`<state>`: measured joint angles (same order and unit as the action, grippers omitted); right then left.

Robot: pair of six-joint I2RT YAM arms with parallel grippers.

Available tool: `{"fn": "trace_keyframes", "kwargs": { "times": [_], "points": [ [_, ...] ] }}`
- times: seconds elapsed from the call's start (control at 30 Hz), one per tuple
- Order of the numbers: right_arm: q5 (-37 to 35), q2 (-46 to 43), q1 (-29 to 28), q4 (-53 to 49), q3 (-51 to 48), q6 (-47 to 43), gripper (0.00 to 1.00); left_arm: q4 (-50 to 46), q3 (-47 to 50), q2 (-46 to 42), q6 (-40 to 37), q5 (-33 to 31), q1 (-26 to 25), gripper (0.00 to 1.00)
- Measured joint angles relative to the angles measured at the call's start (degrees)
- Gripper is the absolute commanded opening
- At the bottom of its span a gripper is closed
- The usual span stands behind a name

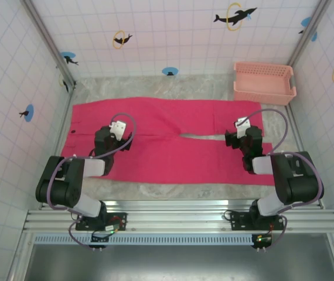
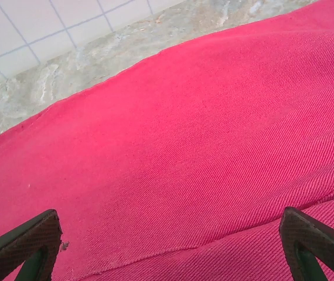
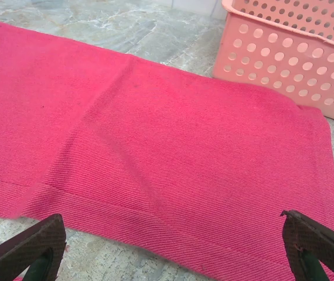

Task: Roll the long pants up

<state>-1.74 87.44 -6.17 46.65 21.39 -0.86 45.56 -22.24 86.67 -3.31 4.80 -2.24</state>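
— Under the left tool, what lies there?
— The long pants, spread flat on the worktop. Its jaws stand wide, gripping nothing. The right tool gapes empty too, over a leg's edge.
— Which step?
— Rolling isn't started, I judge. Next, one end needs pinching and turning over.

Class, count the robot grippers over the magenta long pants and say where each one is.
2. The left gripper is open above the waist end of the long pants. The right gripper is open above the leg end, near the pink basket. None seems hidden.
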Motion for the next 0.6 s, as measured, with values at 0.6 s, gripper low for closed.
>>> {"fn": "trace_keyframes", "kwargs": {
  "times": [0.6],
  "points": [
    [0.2,-4.83,-0.28,-17.38,7.5,-0.02,0.93,-19.58,-11.69,-1.14,0.48,-5.35,-0.04,0.97]
  ]
}}
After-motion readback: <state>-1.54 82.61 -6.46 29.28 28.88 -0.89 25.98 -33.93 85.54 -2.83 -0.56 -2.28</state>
